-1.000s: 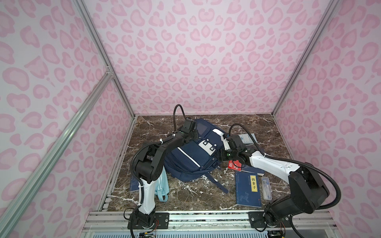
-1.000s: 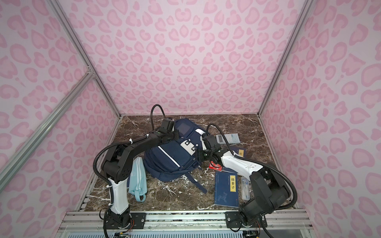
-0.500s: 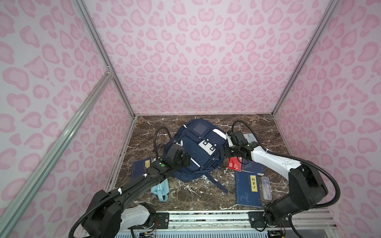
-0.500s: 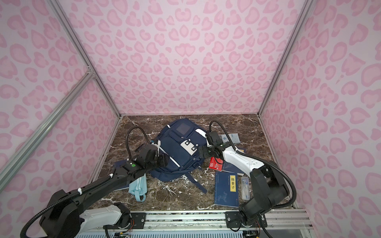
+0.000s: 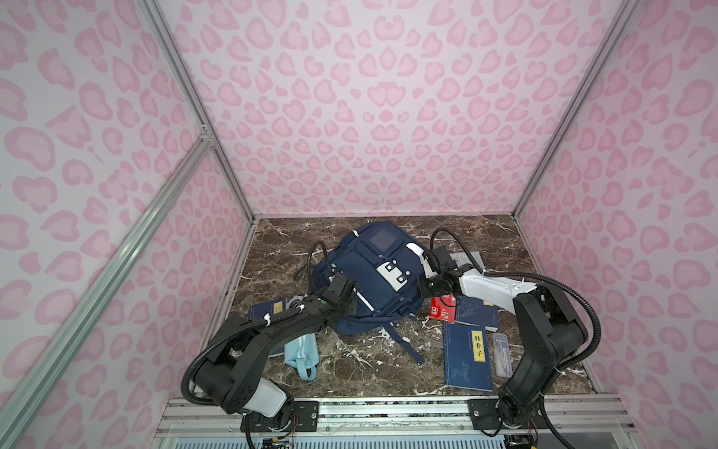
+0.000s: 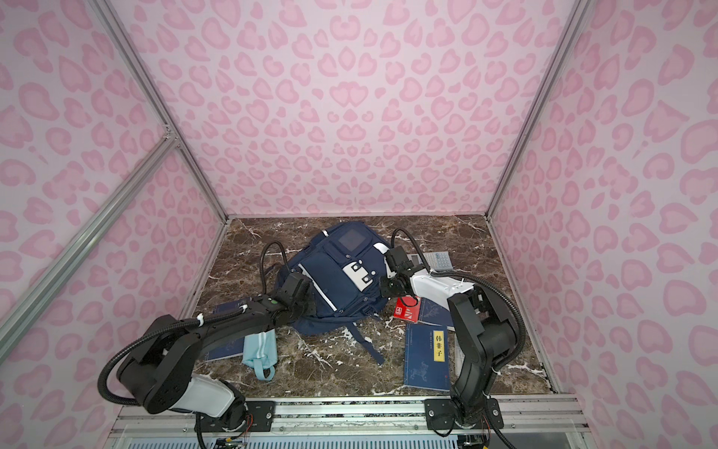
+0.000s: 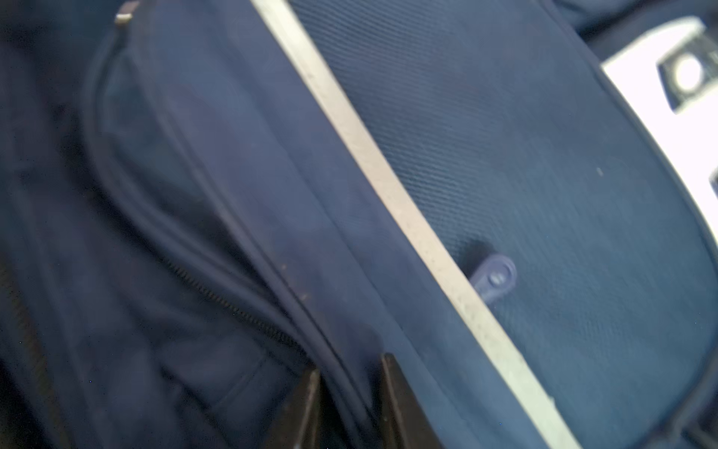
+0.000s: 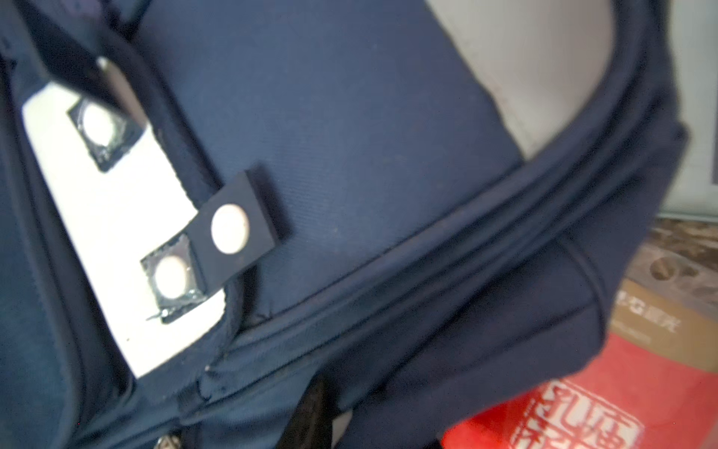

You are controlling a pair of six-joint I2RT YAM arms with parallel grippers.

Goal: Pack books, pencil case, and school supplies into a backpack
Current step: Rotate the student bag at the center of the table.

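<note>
Backpack [image 5: 373,280]. Lies front-up at table [image 5: 349,373] centre. Flanked at 8 o'clock by left gripper [image 7: 349,396], narrow jaws astride a piped seam [image 7: 311,322], clamped or not unclear; at 3 o'clock by right gripper [image 5: 422,288], state unreadable. Likely braced for unzipping. Unpacked pencil case [image 5: 301,350] at 7 o'clock.

marble tabletop [image 5: 361,369] bears backpack [image 5: 373,280], books [image 5: 466,357], pencil case [image 5: 301,350]

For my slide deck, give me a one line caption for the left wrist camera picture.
Left gripper straddling a piped seam of the navy backpack, beside its pale reflective stripe.
</note>
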